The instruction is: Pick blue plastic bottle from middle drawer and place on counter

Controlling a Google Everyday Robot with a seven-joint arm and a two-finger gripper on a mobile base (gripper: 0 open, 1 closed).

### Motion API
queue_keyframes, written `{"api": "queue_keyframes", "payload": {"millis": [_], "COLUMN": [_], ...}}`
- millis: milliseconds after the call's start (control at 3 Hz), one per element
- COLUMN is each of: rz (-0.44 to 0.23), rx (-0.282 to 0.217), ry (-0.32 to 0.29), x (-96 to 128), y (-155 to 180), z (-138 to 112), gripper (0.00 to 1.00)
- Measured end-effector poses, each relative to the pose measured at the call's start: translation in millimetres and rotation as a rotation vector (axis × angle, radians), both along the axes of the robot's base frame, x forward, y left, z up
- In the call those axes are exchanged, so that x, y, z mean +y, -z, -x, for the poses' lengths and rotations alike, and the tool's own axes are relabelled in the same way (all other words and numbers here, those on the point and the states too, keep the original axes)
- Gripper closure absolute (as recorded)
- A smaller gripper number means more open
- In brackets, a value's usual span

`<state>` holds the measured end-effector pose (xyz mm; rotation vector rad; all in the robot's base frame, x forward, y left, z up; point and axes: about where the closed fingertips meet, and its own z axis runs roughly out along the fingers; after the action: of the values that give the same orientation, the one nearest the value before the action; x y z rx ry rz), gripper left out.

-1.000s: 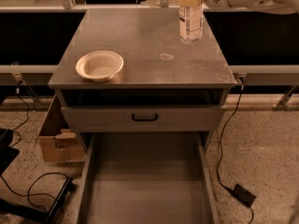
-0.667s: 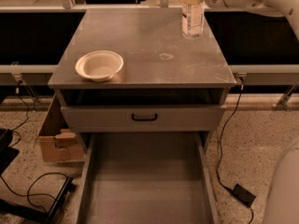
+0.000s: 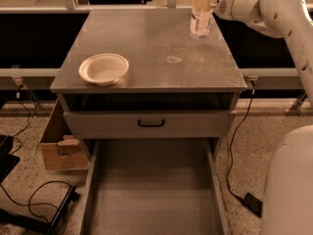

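Observation:
The blue plastic bottle (image 3: 200, 19), clear with a pale label band, stands upright at the far right of the counter (image 3: 146, 43); I cannot tell whether its base touches the top. My gripper (image 3: 200, 0) reaches in from the upper right and is shut around the bottle's upper part, hiding its cap. The middle drawer (image 3: 151, 190) is pulled out at the bottom of the view, and its grey floor is bare.
A cream round bowl (image 3: 103, 68) sits at the counter's front left. A pale ring stain (image 3: 173, 59) marks the middle. A shut drawer front with a black handle (image 3: 150, 123) is above the open drawer. A cardboard box (image 3: 57, 148) and cables lie on the floor at left; my white base (image 3: 293, 180) is at right.
My gripper has carried the bottle a little farther back along the counter's right side. The bowl and drawer have not moved.

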<state>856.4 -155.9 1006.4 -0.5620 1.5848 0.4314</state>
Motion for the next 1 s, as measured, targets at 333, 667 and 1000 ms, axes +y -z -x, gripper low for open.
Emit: {"api": "queue_keyframes", "payload": {"millis": [333, 667, 1000], "rz": [-0.027, -0.057, -0.076], "rx": [-0.027, 0.013, 0.070], "ry": [-0.043, -0.076, -0.099], "x": [9.2, 17.7, 26.0], "y": [17.9, 42.7, 61.8], "z": [-16.5, -25.6, -31.5], "gripper": [1.00, 1.00, 1.00]}}
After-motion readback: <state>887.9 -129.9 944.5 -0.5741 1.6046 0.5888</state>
